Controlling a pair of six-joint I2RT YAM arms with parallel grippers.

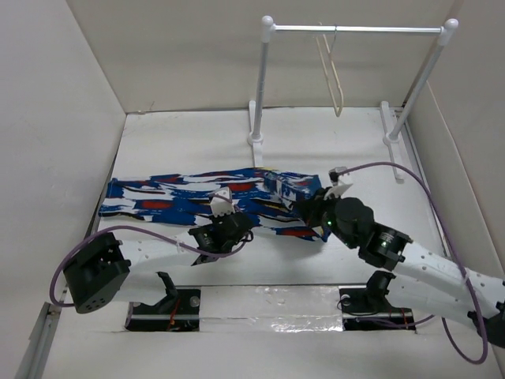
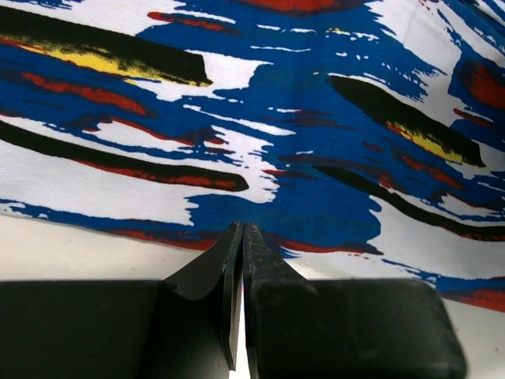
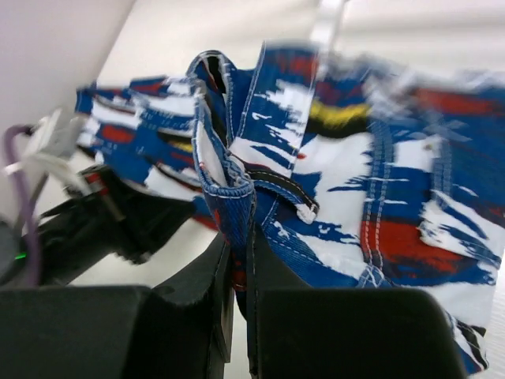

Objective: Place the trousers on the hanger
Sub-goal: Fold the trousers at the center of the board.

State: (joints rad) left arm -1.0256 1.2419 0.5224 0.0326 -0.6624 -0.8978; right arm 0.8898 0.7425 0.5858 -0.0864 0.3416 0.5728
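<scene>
The trousers (image 1: pixel 177 199), royal blue with white, red, black and yellow streaks, lie spread across the table, waist end to the right. My right gripper (image 1: pixel 302 203) is shut on the waistband, which bunches up between its fingers (image 3: pixel 241 241) with the trousers (image 3: pixel 355 197) behind. My left gripper (image 1: pixel 234 224) is shut, its tips (image 2: pixel 241 230) at the near edge of the trousers (image 2: pixel 276 158); no cloth shows between the fingers. The cream hanger (image 1: pixel 333 75) hangs from the rail at the back.
A white two-post rail stand (image 1: pixel 355 29) stands at the back of the table, its feet at left (image 1: pixel 255 126) and right (image 1: pixel 392 126). White walls close in both sides. Purple cables (image 1: pixel 410 178) loop off both arms.
</scene>
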